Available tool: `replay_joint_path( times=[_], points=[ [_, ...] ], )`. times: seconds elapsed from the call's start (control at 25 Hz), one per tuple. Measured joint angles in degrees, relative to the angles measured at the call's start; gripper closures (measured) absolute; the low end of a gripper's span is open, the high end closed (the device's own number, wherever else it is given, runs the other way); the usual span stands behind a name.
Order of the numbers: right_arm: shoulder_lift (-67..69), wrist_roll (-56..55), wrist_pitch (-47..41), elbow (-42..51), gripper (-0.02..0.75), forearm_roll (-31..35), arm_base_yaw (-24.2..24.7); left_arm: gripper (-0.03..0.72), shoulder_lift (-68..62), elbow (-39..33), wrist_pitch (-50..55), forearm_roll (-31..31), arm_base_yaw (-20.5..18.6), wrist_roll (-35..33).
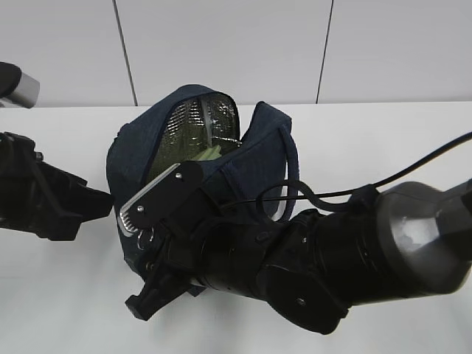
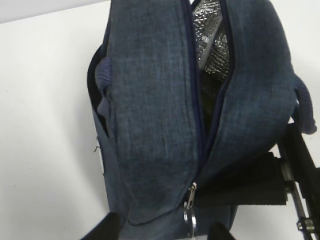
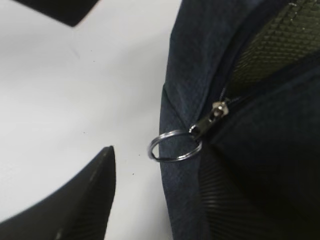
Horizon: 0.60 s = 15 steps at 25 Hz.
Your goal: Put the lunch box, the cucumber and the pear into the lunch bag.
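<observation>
Lunch bag base hidden behind right arm, contents mostly unseen, left arm cropped

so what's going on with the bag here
A two-armed robot is working on a navy lunch bag lying on a white table. The bag is unzipped, showing its silver foil lining and something pale green inside. The right end effector sits open at the metal ring zipper pull, not gripping it. The left end effector waits beside the bag.
</observation>
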<state>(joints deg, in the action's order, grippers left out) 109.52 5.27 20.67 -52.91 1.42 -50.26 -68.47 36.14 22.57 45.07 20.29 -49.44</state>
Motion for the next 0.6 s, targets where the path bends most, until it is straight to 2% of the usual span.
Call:
replay_joint_path(
  times=[0.36, 0.6],
  points=[
    [0.5, -0.6, -1.2, -0.3, 0.314, 1.8, 0.0, 0.359, 0.0, 0.0, 0.0, 0.1, 0.0, 0.0],
    [0.6, -4.6, -1.2, -1.8, 0.314, -2.8, 0.0, 0.359, 0.0, 0.0, 0.0, 0.3, 0.0, 0.0]
  ],
)
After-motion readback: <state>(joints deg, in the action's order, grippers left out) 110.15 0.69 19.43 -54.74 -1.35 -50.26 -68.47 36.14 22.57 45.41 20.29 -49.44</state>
